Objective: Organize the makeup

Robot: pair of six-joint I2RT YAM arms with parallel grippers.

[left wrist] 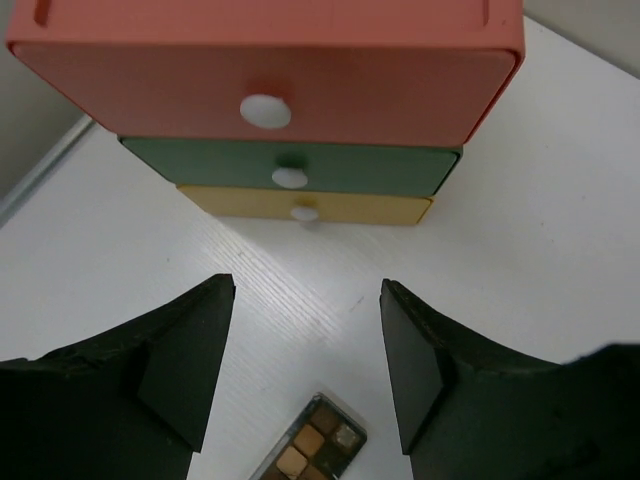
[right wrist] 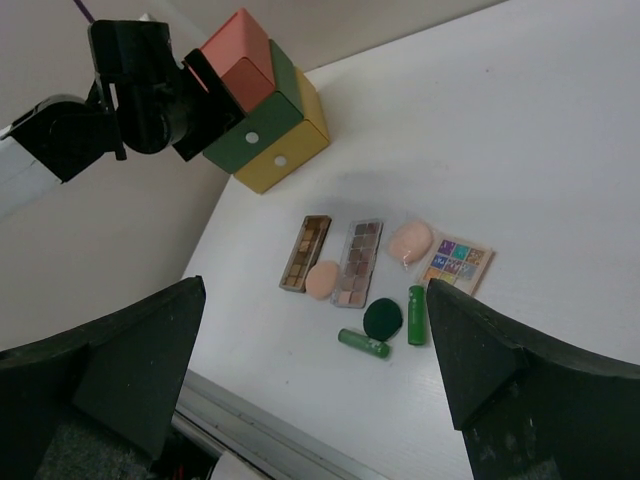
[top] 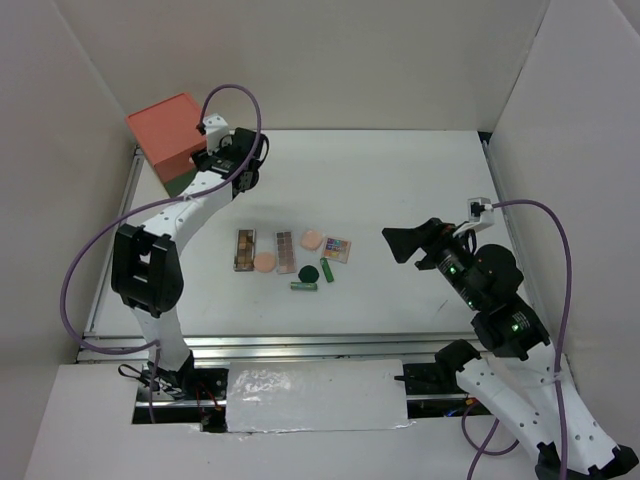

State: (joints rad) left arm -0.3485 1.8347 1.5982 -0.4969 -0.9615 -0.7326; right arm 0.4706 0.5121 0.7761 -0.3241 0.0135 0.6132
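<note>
Makeup set of eight small pieces, grouped loosely on the white tabletop (top: 400, 170), between the two arms and touched by neither. Left brown palette (top: 244, 250) and right brown palette (top: 285, 252): both long, lying flat and roughly parallel, shades showing. Peach disc (top: 264, 262): between the two, at their near ends, touching or nearly touching both. Pink disc (top: 311, 239): just to the right of the right brown palette, close against the square multicolour palette (top: 336, 248), which lies flat at the right end of the group. Dark green disc (top: 310, 272): nearer the arm bases than the pink disc. First green tube (top: 304, 286): lying crosswise at the near edge of the group, just beside the dark green disc. Second green tube (top: 327, 270): lying lengthwise, just right of the dark green disc. Drawer chest (top: 165, 135): far left corner of the tabletop, well apart from the makeup set; red drawer on top, green in the middle, yellow at the bottom, each with a white knob, all looking shut. Left tool (left wrist: 308, 290): raised in front of the drawer fronts, fingers apart, nothing between them; its wrist view shows one end of a brown palette below. Right tool (top: 393, 245): in the air to the right of the group, pointing toward it, fingers wide apart, holding nothing.
</note>
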